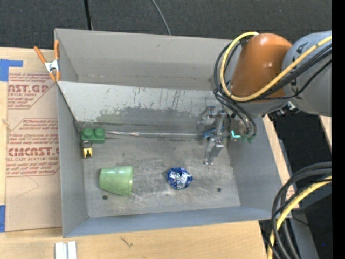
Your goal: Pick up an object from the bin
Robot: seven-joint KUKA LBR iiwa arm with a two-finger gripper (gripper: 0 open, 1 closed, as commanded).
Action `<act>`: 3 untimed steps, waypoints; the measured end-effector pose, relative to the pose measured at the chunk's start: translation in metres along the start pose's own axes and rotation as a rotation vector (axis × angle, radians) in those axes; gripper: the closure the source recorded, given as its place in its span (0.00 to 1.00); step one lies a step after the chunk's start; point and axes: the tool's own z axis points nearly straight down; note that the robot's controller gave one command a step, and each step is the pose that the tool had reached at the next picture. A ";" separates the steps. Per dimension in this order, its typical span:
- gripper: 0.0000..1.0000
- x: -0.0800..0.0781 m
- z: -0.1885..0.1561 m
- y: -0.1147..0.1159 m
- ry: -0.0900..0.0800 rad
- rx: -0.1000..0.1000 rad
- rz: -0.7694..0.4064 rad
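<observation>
My gripper [211, 154] hangs over the right part of the bin floor, its metal fingers pointing down, with nothing seen between them. A crumpled blue and white wrapper ball [179, 178] lies on the floor just left of and below the fingertips, apart from them. A light green plastic cup [117, 180] lies on its side at the lower left. A green toy brick [92, 135] rests against the left wall, and a small yellow and black piece [87, 152] sits just below it.
The orange cover and yellow cables of the arm hang over the bin's right rim. The sloped back wall rises behind the gripper. Bare floor stretches between the cup and the wrapper ball.
</observation>
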 end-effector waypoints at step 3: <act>1.00 0.046 0.003 0.023 -0.010 0.004 -0.735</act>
